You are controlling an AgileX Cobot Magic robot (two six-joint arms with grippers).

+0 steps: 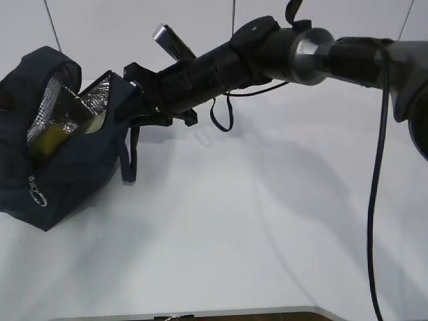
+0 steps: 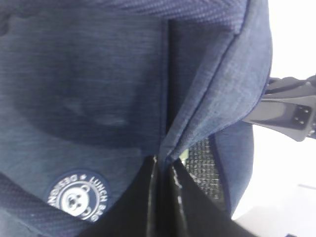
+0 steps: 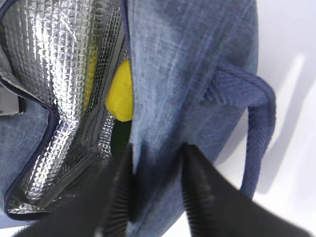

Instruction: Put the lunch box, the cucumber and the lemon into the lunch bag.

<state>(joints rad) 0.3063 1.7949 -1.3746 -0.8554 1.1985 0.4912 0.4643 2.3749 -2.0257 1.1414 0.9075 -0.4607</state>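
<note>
Final packing step judged in hand: lunch bag (image 1: 67, 167) on table (image 1: 267, 234) held agape, right hand (image 3: 157, 163) pinching its wall, left hand (image 2: 163, 170) pressed on a fabric fold, lemon (image 3: 121, 91) inside; next, confirm contents, then release
</note>
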